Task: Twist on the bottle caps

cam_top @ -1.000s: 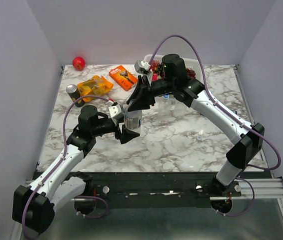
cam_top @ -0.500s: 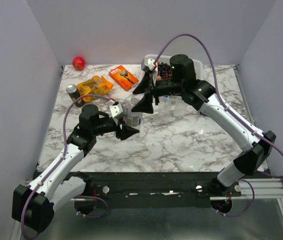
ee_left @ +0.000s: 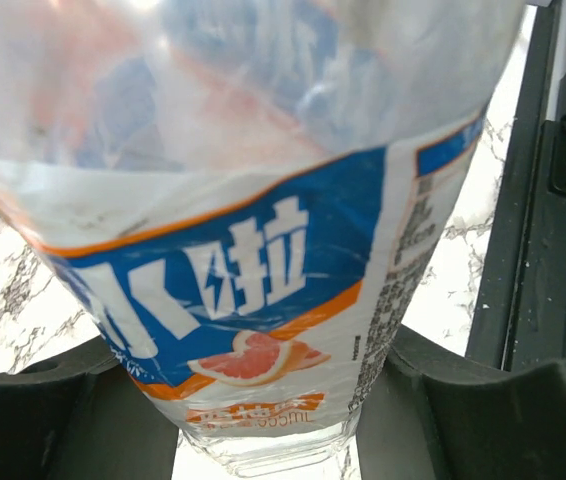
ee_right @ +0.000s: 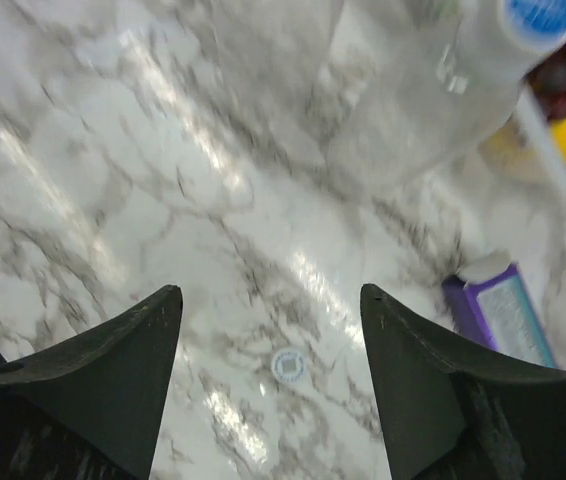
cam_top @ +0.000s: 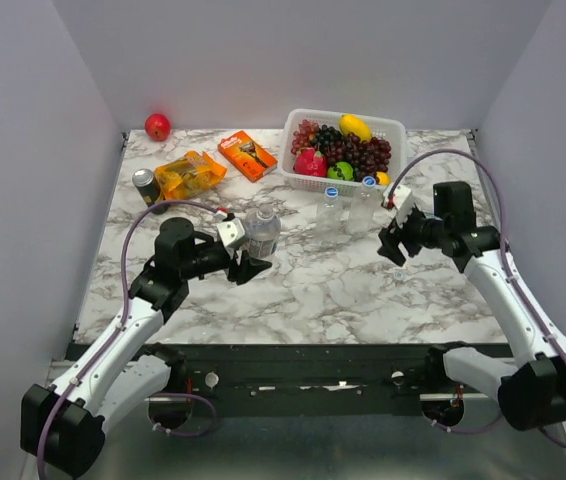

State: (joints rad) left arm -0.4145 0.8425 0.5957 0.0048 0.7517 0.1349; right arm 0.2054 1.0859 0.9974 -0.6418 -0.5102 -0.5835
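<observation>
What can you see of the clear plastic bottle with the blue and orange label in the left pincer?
The clear, crinkled plastic bottle wears a blue, white and orange label band with white characters and a pink grapefruit slice. It looks upright, left of centre above the marble table, pinched between the left pincer's black fingers.
</observation>
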